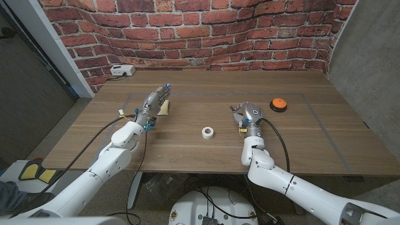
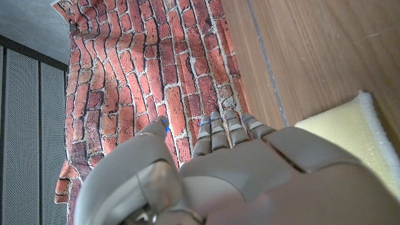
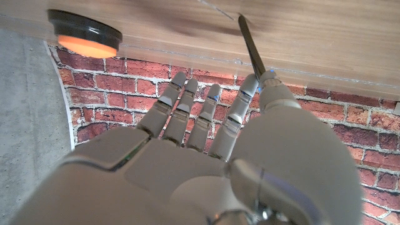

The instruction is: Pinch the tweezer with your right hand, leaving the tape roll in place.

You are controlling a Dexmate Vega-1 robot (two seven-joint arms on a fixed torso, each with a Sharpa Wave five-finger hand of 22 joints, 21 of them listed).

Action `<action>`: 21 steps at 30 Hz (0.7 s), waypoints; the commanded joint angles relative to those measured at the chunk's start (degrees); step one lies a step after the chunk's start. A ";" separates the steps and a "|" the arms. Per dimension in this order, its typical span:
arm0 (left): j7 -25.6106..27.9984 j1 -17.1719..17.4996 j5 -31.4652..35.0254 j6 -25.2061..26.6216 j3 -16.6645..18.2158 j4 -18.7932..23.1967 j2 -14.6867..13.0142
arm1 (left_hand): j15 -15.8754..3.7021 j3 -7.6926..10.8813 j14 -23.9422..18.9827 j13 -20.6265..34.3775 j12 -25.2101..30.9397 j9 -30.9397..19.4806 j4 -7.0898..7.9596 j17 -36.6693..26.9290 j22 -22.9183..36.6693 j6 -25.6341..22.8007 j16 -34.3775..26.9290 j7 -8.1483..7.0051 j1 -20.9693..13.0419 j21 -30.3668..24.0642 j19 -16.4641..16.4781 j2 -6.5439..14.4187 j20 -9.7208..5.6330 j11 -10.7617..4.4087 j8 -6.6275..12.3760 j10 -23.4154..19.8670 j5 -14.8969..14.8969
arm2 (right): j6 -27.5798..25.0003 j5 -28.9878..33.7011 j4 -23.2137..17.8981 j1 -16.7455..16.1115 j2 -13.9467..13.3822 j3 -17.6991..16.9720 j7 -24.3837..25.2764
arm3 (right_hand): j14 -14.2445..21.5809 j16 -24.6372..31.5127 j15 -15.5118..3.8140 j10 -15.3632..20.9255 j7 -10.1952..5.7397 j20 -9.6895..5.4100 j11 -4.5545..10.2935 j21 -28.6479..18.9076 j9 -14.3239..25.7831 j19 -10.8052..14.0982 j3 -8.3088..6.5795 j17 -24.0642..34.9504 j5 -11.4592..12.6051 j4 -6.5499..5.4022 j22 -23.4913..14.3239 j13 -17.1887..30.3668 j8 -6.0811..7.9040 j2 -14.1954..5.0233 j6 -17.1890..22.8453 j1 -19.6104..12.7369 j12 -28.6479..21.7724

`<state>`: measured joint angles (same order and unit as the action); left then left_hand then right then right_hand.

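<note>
Tweezers (image 3: pixel 250 45) show in the right wrist view as a thin dark sliver held up off the bench (image 1: pixel 187 150), one end right at the thumb and finger of the right robot hand (image 1: pixel 247 115); how firmly that robot hand pinches them I cannot tell. In the head view it sits right of centre, fingers curled in.

My worry is a slip: such a thin thing held at one end could skid or pivot out of the fingertips. Nearest us, at picture centre, the tape roll (image 1: pixel 207 132) lies apart from that robot hand to its left, so a sideways sweep could shift it. Left of centre, the left robot hand (image 1: pixel 153 103) has its fingers straight, beside a yellow sponge (image 1: pixel 165 109). Further up, right of the working robot hand, an orange puck (image 1: pixel 279 104) sits near, with open wood around it.
</note>
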<state>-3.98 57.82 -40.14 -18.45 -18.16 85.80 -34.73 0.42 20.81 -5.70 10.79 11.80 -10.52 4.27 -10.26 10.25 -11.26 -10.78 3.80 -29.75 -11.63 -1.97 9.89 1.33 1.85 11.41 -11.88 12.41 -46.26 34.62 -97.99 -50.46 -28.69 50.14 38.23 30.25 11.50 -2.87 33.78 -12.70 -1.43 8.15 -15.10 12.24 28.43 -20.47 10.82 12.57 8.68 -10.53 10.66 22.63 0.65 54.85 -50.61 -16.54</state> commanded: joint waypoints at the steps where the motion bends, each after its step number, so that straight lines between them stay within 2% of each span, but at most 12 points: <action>1: 0.18 -0.26 0.01 0.22 -0.17 -0.37 0.30 | -0.22 0.47 -0.06 0.09 -0.25 -0.12 -0.02 -0.21 0.22 -0.28 0.09 -0.04 0.15 -0.16 -0.09 -0.20 0.32 -0.39 -0.21 -0.06 -0.33 | 1.43 -1.32 -0.39 -1.12 0.27 -2.00 2.05 | 0.86 0.18 -0.86 0.81 -0.09 -0.06 -0.03 -0.55 0.18 0.55 -0.14 0.07 -0.17 -0.31 -0.32 0.18 0.16 -0.18 0.87 -0.28 -0.37; 21: 0.21 -1.30 0.34 0.82 -0.77 -0.93 0.70 | -0.20 0.89 -0.02 0.09 -0.28 -0.12 0.15 -0.21 0.23 -0.20 0.11 0.02 0.42 -0.15 -0.23 -0.33 0.39 -0.43 -0.26 0.00 -0.46 | 4.00 -3.28 -1.09 -2.47 0.82 -4.36 5.10 | 1.32 0.05 -0.67 1.61 -0.10 -0.12 -0.11 -0.57 0.16 0.87 -0.13 0.14 -0.34 -0.57 -0.34 0.16 0.44 -0.50 1.96 -0.04 -0.37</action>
<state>-3.90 56.92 -40.07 -17.74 -18.78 85.03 -34.15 0.41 21.30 -5.70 10.79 11.80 -10.52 4.27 -10.26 10.25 -11.26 -10.78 3.81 -29.61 -11.63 -1.97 9.75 1.33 1.85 11.41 -11.88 12.09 -43.39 32.03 -98.67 -52.42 -28.25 46.72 41.86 31.04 11.50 -3.05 34.99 -12.96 -1.63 7.93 -15.48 12.22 28.63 -20.47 10.81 12.13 8.19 -10.53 10.66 22.62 0.66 56.24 -50.61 -16.77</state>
